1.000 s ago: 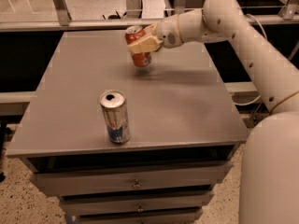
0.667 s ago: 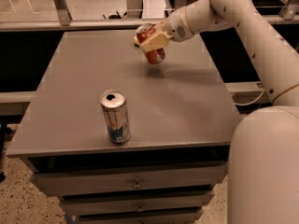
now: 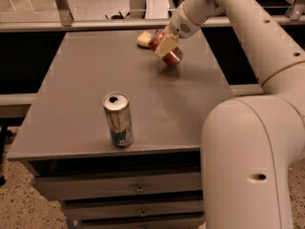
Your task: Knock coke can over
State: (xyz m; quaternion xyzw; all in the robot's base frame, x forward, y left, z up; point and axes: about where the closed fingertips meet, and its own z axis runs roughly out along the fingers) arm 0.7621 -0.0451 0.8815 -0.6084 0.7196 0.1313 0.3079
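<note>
The coke can (image 3: 172, 56) is short and red. It is tilted far over at the far middle of the grey table (image 3: 86, 80), its lower end near the tabletop. My gripper (image 3: 155, 42) reaches down from the upper right and is shut on the can. A separate cream object lies on the table on the can's left and a finger (image 3: 165, 46) lies across its front. The can's top sticks out to the upper left of the fingers.
A taller silver-and-blue can (image 3: 118, 119) stands upright near the table's front edge, well apart from the gripper. The arm's large white body (image 3: 248, 142) fills the right side. Drawers (image 3: 138, 187) sit below the tabletop. A rail and floor lie behind the table.
The gripper has moved a little right and toward the far edge with the coke can, tipping the can further over. The silver-and-blue can has not moved.
</note>
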